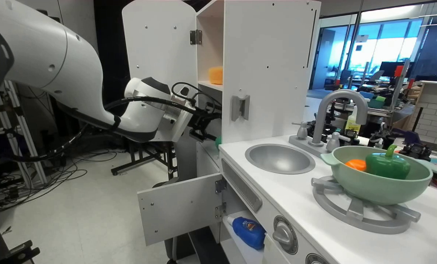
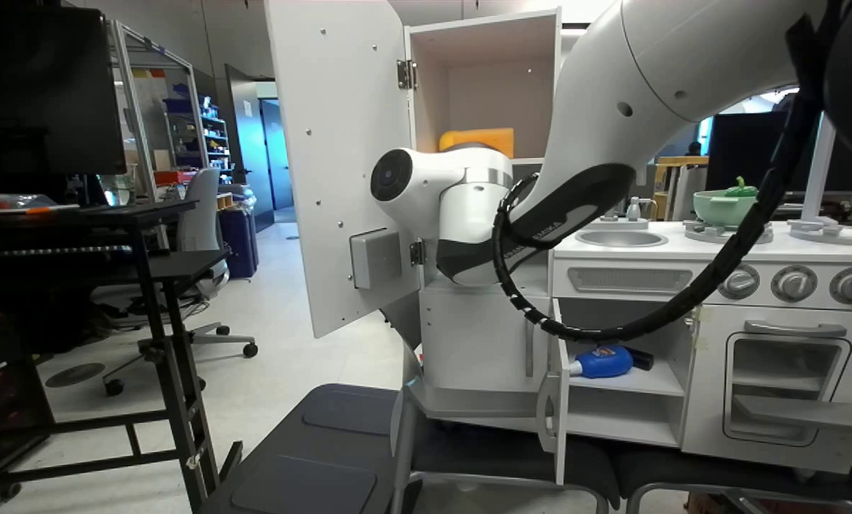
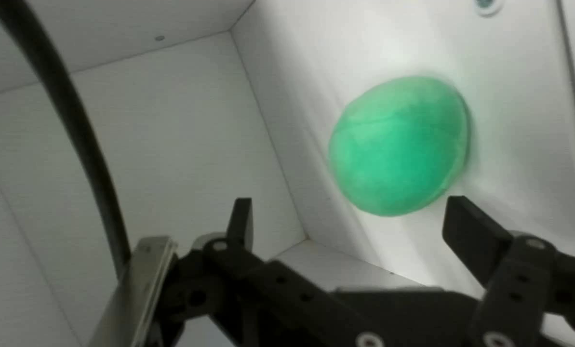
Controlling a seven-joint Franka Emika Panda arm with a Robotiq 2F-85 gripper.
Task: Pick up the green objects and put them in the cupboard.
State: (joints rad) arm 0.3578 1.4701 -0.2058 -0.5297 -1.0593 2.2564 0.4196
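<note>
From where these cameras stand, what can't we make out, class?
Smooth rounded green object: mostly hidden by the side of the tall white cupboard, in an exterior view.
Black fingers: hidden by the jointed white arm, in an exterior view.
Small round fitting: cut off by the wrist view's top edge.

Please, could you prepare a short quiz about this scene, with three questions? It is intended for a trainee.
1. True or false: the tall cupboard door stands open.
2. In the wrist view, which colour has the rounded object near the open gripper? a) orange; b) green; c) blue.
3. Where does the blue bottle lie?

Key: 1: true. 2: b. 3: on a shelf below the sink.
</note>
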